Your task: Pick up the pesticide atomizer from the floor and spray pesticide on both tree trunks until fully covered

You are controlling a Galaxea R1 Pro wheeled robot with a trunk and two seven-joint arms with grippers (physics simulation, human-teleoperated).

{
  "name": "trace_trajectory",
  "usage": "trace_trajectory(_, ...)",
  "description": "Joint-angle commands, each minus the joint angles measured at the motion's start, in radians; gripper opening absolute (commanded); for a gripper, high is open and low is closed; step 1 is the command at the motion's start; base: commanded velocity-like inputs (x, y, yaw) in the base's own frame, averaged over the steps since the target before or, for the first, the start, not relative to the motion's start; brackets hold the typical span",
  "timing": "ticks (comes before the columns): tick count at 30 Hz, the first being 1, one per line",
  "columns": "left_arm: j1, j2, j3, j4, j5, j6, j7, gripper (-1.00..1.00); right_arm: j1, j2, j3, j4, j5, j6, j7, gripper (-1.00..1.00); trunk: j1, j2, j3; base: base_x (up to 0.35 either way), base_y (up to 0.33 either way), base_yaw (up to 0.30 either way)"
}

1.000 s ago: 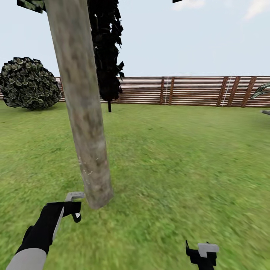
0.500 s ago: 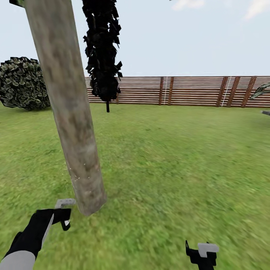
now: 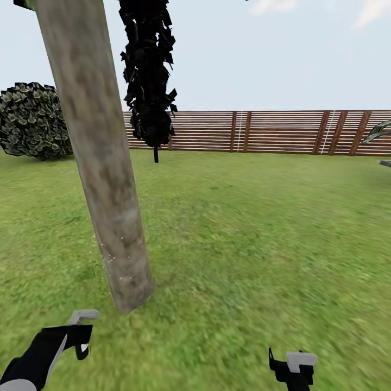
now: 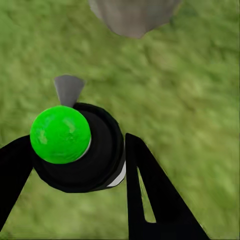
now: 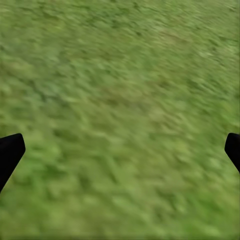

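Left hand [image 3: 81, 332] sat low over the grass floor [image 3: 260, 233], close to the base of the tree trunk [image 3: 103, 163], not touching it. It was pinched on the pesticide atomizer [image 4: 75, 147]: in the left wrist view the black round body with a bright green cap sat between the 2 black fingers [image 4: 150, 190], grey nozzle [image 4: 68, 89] aimed toward the trunk base [image 4: 134, 15]. In the head view the grey part of the gripper stuck up above the hand.

Trunk was mottled grey-beige, leaning slightly, rooted in grass toward the lawn's near left part. Tiny white pesticide specks [image 3: 117, 247] dotted its lower stretch; how much was covered was too fine to tell.

Right hand [image 3: 293, 369] hung low at the near right, well apart from the trunk. Right wrist view had 2 black fingertips [image 5: 10, 152] at opposite sides, spread wide, grass between them, holding nothing.

Behind: dark narrow conifer [image 3: 147, 81], round shrub [image 3: 32, 122], brown slat fence [image 3: 271, 133] along the lawn's far edge.
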Motion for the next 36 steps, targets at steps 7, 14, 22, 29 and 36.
trace_trajectory(7,0.000,-0.123,-0.029,0.022,-0.001,-0.006,0.065,-1.00,0.000,-0.001,0.000,0.000,0.000,0.000,0.000,1.00,0.000,0.000,0.000,0.000,0.000,0.000)
trace_trajectory(14,0.000,-0.121,-0.036,0.012,0.000,-0.003,0.099,-1.00,0.000,-0.002,0.000,0.000,-0.001,0.000,0.000,1.00,0.000,0.000,0.000,0.000,0.000,0.000)
trace_trajectory(22,0.000,-0.067,-0.004,0.026,0.009,-0.004,0.102,-1.00,0.000,-0.002,0.000,0.000,-0.002,0.000,0.000,1.00,0.000,0.000,0.000,0.018,-0.064,0.171)
trace_trajectory(29,0.000,-0.120,0.000,0.012,0.006,-0.002,0.144,-1.00,0.000,-0.002,0.000,0.000,-0.002,0.000,0.000,1.00,0.000,0.000,0.000,0.064,-0.259,0.011)
trace_trajectory(36,-0.001,-0.108,0.051,0.009,0.006,-0.002,0.149,-1.00,0.000,-0.002,0.000,0.000,-0.002,0.000,0.000,1.00,0.000,0.000,0.000,-0.115,-0.251,0.008)
